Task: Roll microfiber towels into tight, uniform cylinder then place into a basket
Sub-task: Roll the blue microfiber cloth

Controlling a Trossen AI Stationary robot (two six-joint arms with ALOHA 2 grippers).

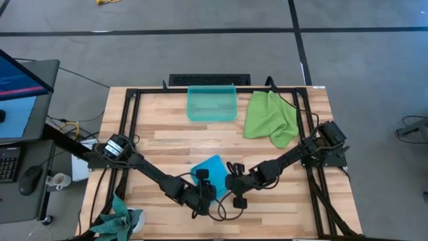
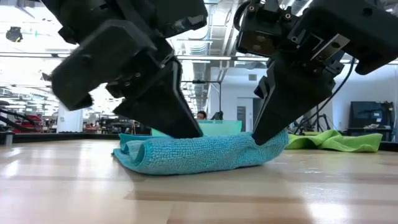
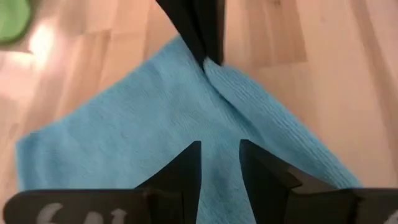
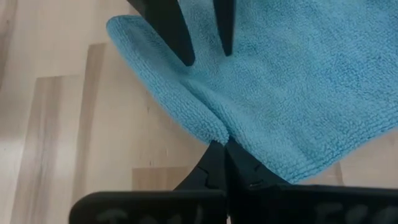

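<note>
At the near middle of the wooden table (image 1: 167, 137) I log item one: the sky-blue towel (image 1: 212, 167), lying partly folded, a doubled lip along one side visible in the low view, with both arms bent over it. Item two: my left gripper (image 3: 220, 163), tips down on the blue cloth, fingers (image 3: 186, 165) parted a little with towel showing between them; I see no pinch on the fabric from this side. Item three: my right gripper (image 4: 222, 152), clenched tight on the towel's folded edge, the cloth puckering into the closed tips. The two grippers face each other from opposite sides of the same towel, near but apart. Item four: the lime-green towel (image 1: 271, 117), crumpled and unrolled at the far right of the table, just beside the basket. Item five: the basket (image 1: 212, 102), see-through teal, at the far middle edge, well apart from the blue towel. Item six: a darker teal cloth (image 1: 120, 221) bunched at the near left corner of the table.
</note>
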